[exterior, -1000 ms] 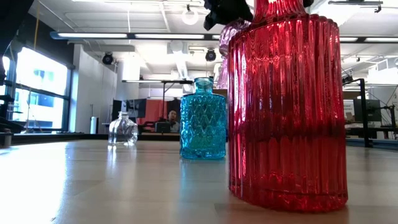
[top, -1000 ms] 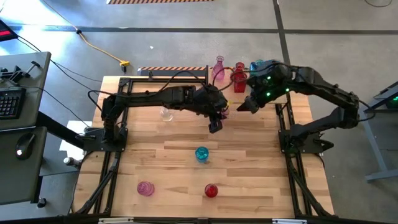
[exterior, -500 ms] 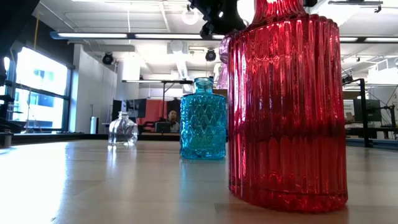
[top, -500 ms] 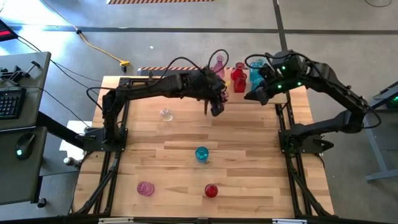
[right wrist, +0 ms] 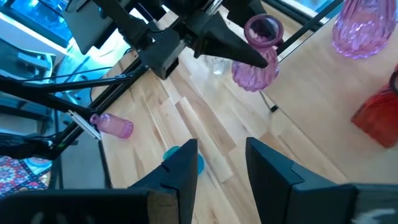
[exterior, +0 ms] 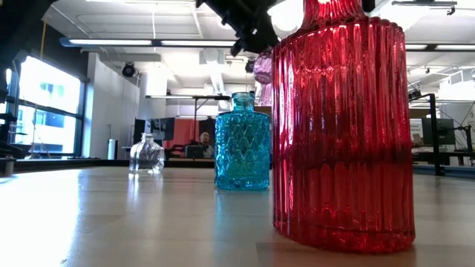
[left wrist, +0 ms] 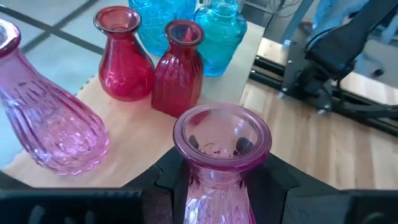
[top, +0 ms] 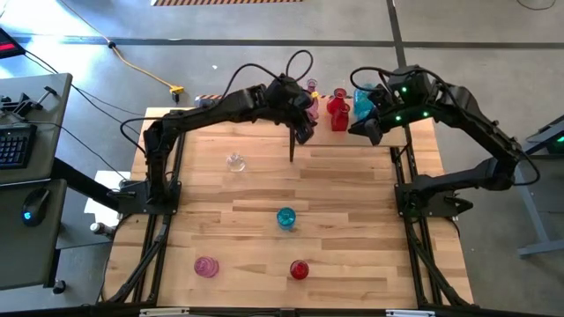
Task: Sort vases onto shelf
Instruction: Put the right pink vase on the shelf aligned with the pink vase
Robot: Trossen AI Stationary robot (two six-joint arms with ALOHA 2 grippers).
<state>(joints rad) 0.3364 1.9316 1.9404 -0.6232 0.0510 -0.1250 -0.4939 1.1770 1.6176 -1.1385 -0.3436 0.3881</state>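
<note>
Nearest the low camera, a ribbed red vase (exterior: 341,126) filling the view, upright on the tabletop (top: 352,229); behind it a turquoise diamond-cut bottle (exterior: 242,142), and farther off a small clear bottle (exterior: 146,155). Also out on the planks, a pink vase standing upright. Farther along, the left gripper (top: 303,123) clamped around the neck of a pink vase (left wrist: 221,140), carried upright above the table's far edge, mouth open to the wrist camera. Just beyond, the shelf (left wrist: 134,134) with a tall pink ribbed vase (left wrist: 46,121), a round red vase (left wrist: 121,56), a ribbed red bottle (left wrist: 178,68) and turquoise bottles (left wrist: 221,34) standing close together. To the right, the right gripper (top: 363,130) hanging beside the shelf's end, fingers (right wrist: 180,171) apart, nothing between them. Step in hand, by the look of it: delivering the pink vase to the shelf. Next move calls for lowering it into the bare spot beside the tall pink one, staying clear of the red bottle's neck, then releasing only once the base sits flat. Four vases left on the table to fetch.
</note>
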